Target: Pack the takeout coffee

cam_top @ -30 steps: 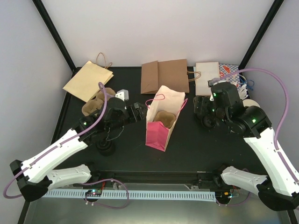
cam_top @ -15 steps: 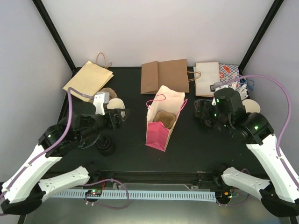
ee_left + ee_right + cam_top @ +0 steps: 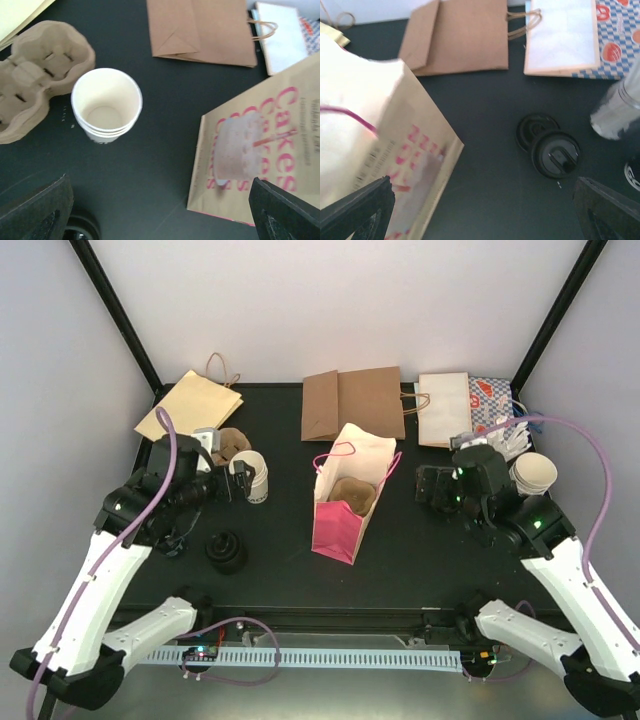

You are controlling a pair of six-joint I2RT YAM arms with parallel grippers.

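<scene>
the upright cup [image 3: 255, 478] sits left of centre, just off the left gripper [image 3: 236, 485], jaws wide and empty; the right gripper [image 3: 428, 486], likewise open and empty, is past the bag [image 3: 345, 502].

text: "Cakes" in large pink letters | on: side of the cream-and-pink bag [image 3: 250, 150] | second pink word beside it: overlapped by a cake drawing, unreadable | small grey line: too small | right wrist view: lettering blurred | white cup [image 3: 106, 105] print: illegible
</scene>
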